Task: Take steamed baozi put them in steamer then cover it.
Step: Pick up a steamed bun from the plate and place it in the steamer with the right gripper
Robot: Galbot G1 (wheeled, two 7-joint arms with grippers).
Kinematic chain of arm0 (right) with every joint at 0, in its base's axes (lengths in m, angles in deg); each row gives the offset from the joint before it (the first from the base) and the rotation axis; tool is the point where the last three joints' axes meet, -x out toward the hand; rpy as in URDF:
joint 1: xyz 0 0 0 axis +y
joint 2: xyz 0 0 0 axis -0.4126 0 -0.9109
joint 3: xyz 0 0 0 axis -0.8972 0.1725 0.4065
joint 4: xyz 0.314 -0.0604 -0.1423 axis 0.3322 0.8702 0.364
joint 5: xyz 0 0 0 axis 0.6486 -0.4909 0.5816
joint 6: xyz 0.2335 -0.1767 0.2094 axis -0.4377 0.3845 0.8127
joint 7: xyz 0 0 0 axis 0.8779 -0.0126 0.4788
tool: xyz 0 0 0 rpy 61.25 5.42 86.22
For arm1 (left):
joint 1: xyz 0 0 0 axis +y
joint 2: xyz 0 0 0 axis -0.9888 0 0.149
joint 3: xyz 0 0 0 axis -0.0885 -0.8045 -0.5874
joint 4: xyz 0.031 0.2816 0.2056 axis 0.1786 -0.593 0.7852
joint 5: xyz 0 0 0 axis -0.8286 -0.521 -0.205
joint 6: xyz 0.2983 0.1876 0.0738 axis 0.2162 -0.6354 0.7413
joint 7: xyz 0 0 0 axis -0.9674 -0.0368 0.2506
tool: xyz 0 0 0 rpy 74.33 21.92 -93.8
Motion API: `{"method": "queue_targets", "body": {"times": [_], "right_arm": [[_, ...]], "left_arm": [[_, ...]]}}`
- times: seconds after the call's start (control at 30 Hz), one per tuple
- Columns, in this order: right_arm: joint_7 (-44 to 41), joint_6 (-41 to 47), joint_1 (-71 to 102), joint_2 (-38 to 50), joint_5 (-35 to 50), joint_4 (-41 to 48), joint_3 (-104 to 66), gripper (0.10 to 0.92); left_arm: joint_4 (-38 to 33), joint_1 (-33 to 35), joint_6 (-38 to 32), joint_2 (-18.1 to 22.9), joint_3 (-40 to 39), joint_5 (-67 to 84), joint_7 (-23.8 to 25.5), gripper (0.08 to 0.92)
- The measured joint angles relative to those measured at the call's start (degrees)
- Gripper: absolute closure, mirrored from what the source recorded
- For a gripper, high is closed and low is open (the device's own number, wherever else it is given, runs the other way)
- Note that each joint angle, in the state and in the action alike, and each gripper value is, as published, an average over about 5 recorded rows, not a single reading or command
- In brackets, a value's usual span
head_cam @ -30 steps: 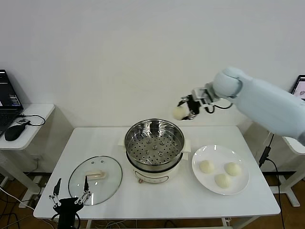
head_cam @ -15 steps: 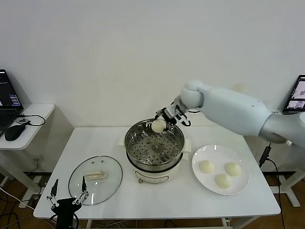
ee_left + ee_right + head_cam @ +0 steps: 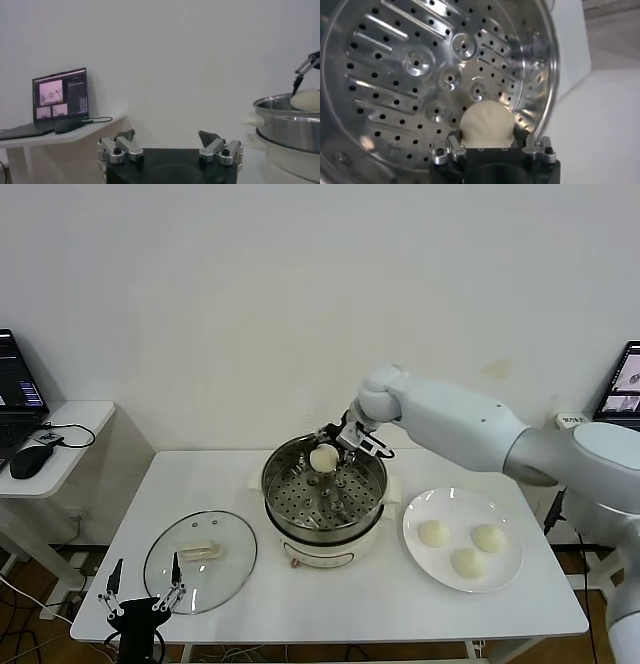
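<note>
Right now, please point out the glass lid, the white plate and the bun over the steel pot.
Round clear glass lid [image 3: 200, 562], head view: glass beside its handle.
Flat white plate [image 3: 500, 572], head view: bare rim.
Cream-white round bun [image 3: 323, 458], head view: its top.

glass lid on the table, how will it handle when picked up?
The cover lies flat with only its small oblong handle raised, so that is likely the only grip. Being wide glass with a metal rim, it is probably heavy, may swing or tilt, and is fragile if knocked.
</note>
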Motion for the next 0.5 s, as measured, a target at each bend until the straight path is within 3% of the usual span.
{"method": "queue_targets", "body": {"times": [0.23,0.5], "right_arm": [[1.3,-3.1,1.1,-1.7,-3.2,3.1,-0.4,0.35],[3.0,-5.7,2.3,-3.2,-5.9,6.1,-1.3,0.244]], "left_arm": [[-0.2,-0.1,0.0,0.1,-0.2,0.0,-0.1,0.177],[-0.6,-0.1,0.0,0.3,-0.2,0.0,-0.2,0.177]]}}
